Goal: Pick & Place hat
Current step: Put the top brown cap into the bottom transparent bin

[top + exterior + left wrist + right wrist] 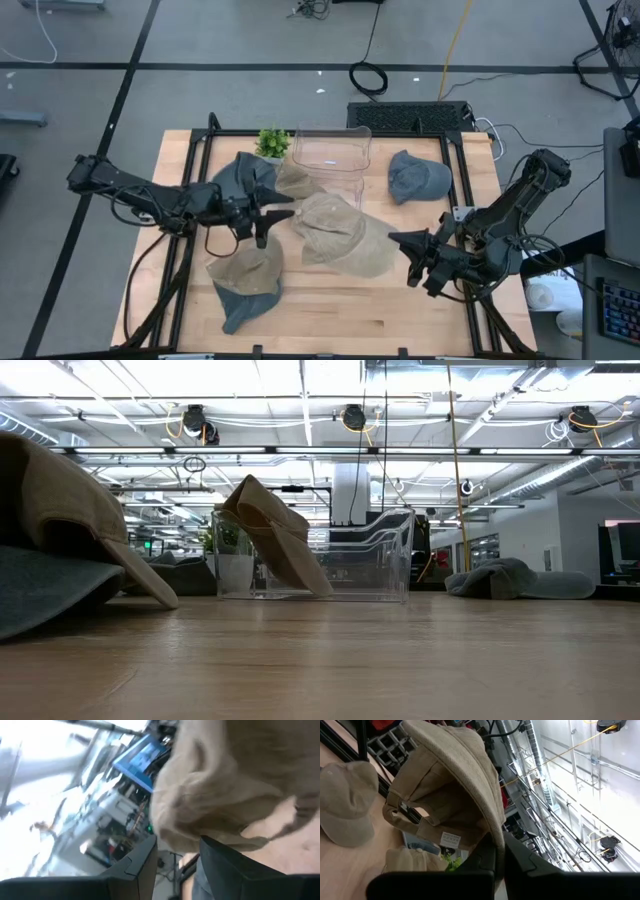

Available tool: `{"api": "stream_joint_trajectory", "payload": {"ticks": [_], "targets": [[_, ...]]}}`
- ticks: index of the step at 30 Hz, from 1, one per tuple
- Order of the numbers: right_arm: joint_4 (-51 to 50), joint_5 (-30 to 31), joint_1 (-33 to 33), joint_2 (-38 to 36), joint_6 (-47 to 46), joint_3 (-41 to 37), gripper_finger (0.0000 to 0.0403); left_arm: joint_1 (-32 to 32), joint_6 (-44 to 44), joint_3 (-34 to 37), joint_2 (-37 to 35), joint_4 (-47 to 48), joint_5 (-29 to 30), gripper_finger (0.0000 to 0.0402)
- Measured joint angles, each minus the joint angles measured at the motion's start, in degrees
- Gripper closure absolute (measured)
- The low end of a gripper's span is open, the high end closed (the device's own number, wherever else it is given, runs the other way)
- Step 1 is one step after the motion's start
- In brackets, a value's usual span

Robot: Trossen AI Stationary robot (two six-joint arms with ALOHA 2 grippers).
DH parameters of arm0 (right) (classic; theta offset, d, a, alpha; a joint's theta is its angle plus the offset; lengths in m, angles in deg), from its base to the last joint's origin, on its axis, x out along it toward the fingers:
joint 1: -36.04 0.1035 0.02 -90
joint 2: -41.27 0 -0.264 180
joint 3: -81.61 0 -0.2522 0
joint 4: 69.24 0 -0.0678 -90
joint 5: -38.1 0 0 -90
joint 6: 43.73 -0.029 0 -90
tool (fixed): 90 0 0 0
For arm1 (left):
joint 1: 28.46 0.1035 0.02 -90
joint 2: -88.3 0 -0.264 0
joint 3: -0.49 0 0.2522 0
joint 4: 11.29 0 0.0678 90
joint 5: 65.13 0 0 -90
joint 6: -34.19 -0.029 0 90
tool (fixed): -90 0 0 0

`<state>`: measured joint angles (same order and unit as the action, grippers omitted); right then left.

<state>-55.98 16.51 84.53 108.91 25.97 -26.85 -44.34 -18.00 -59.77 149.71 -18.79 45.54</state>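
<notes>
Left hand is out over the middle of the desk, fingers parted near the tan hat at one edge. Right hand is on the opposite side of that same hat, fingers pressed onto its brim; the right wrist view shows the fabric draped up over them. Just behind sits the clear bin with a second tan cap leaning on its corner. A grey hat lies well apart.
</notes>
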Motion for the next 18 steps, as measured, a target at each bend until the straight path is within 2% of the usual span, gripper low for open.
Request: {"api": "stream_joint_trajectory", "payload": {"ticks": [10,14,18], "targets": [[-0.04,0.56,0.00,0.00,0.77,0.00,0.0403,0.04,45.93,0.00,-2.74,-0.78,1.10,0.0245],[-0.30,0.11,0.00,0.00,1.23,0.00,0.0403,0.05,58.53,0.00,-2.71,-1.76,0.90,0.0245],[-6.22,-4.28,0.00,0.13,0.71,-0.05,0.0403,0.52,71.43,0.00,-2.71,-1.60,0.84,0.0245]]}}
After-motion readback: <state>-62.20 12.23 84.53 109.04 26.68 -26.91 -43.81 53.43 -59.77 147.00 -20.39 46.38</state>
